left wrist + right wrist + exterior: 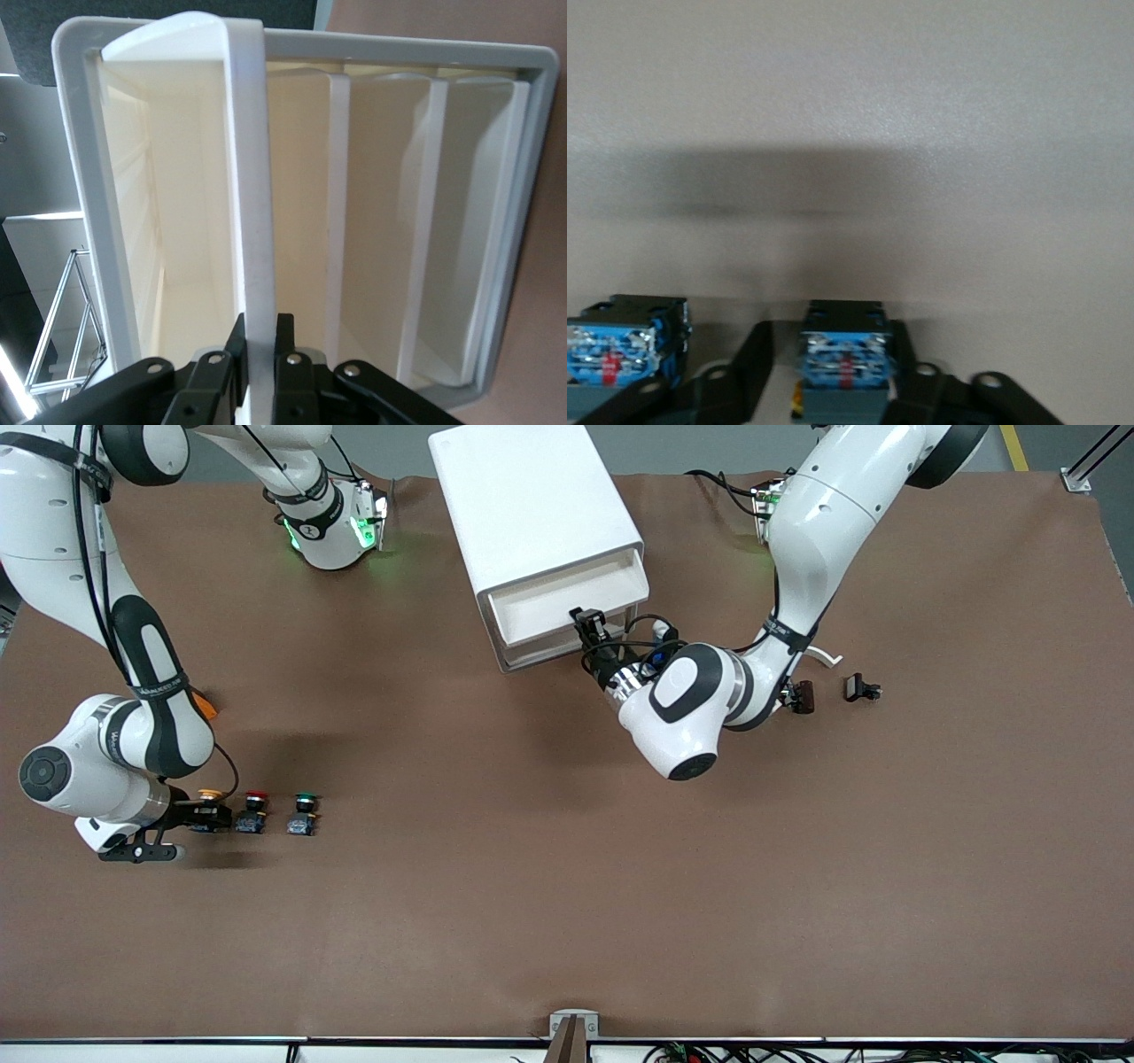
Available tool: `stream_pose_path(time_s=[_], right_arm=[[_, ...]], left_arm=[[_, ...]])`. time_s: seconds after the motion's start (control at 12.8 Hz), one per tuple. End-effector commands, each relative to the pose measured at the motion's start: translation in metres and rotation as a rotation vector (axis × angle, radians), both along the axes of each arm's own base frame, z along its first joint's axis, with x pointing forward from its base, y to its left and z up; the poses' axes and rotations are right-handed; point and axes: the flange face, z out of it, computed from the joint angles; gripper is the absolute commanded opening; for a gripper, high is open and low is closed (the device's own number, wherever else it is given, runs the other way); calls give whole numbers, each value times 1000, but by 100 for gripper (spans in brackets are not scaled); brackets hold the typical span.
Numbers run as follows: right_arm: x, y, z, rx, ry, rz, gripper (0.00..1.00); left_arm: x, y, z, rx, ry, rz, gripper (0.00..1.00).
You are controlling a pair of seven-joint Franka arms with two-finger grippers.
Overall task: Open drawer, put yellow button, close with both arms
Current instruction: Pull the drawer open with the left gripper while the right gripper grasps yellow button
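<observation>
The white cabinet stands at the robots' side of the table. Its uppermost drawer is pulled partly out, and the white tray shows inside. My left gripper is shut on the drawer's front lip, a finger on each face. The yellow button stands on the table at the right arm's end, beside the red one. My right gripper is open at table level, fingers on either side of the button's blue-grey body, with a gap on one side.
The red button and the green button stand in a row beside the yellow one. Two small black parts and a white curved piece lie toward the left arm's end.
</observation>
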Motion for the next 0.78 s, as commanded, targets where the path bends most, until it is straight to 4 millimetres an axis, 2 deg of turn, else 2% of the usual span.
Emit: stream_pose_path(time_s=[0.0, 0.08, 0.23, 0.47, 0.55, 0.62, 0.7], right_arm=[[-1, 0, 9, 16, -3, 14, 0], [1, 5, 15, 22, 11, 19, 0], [12, 22, 62, 41, 5, -33, 0], [12, 78, 128, 67, 37, -155, 0], [9, 99, 149, 76, 52, -201, 0], [5, 126, 166, 97, 71, -252, 0], [2, 150, 178, 108, 84, -300, 0]], left_arm=[[23, 9, 2, -7, -37, 27, 0], [26, 8, 5, -12, -45, 29, 0], [33, 14, 5, -5, -57, 42, 0], [38, 15, 6, -12, -67, 47, 0], [39, 14, 7, -15, -70, 47, 34], [42, 18, 6, -13, -70, 54, 75], [46, 24, 7, -12, -70, 65, 100]])
